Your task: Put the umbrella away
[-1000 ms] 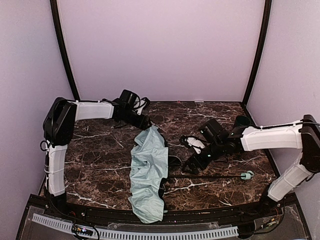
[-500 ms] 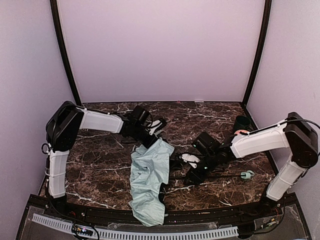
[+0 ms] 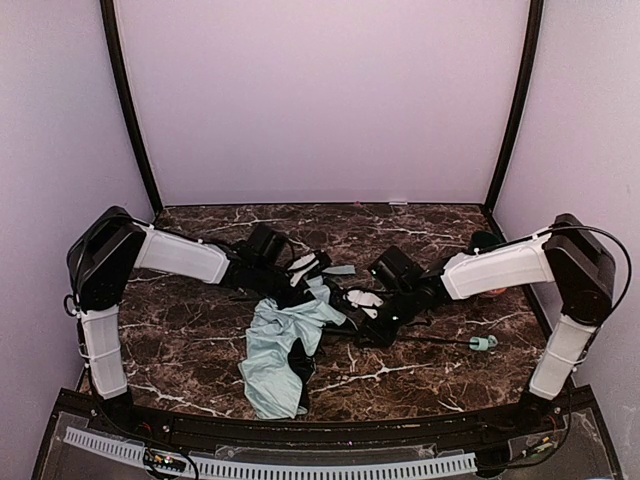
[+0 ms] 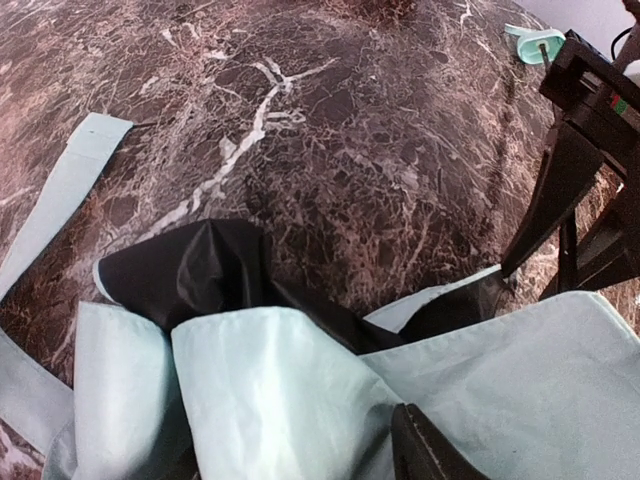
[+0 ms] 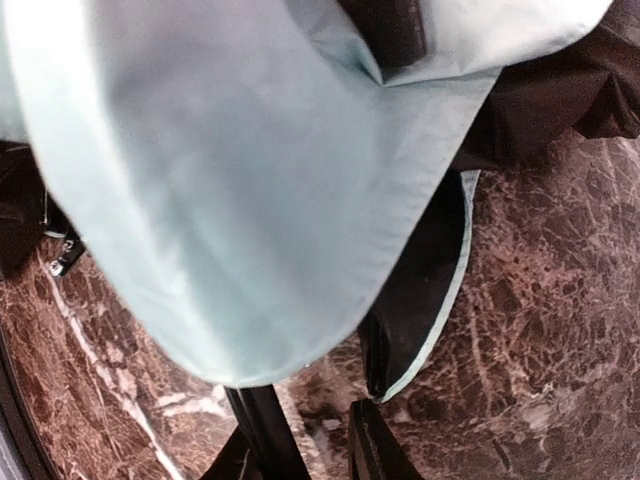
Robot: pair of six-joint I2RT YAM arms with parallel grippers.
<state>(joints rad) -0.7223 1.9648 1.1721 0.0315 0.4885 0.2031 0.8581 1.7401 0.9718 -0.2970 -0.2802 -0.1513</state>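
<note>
left gripper (image 3: 308, 268), right gripper (image 3: 360, 300): at umbrella (image 3: 275, 350) fabric, grip undeterminable; shaft (image 3: 440, 339) runs rightward, right gripper nearer.

left arm (image 3: 180, 257) and right arm (image 3: 495, 270): white link shells, bulky black joint housings; thin black cables at the shoulders; left end effector (image 3: 314, 270) and right end effector (image 5: 305, 410) black

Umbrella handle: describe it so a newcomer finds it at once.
On the dark marble table, look right, below the right arm's white forearm. A thin black shaft ends in the small mint-green handle, the only mint piece lying apart from the crumpled canopy.
</note>
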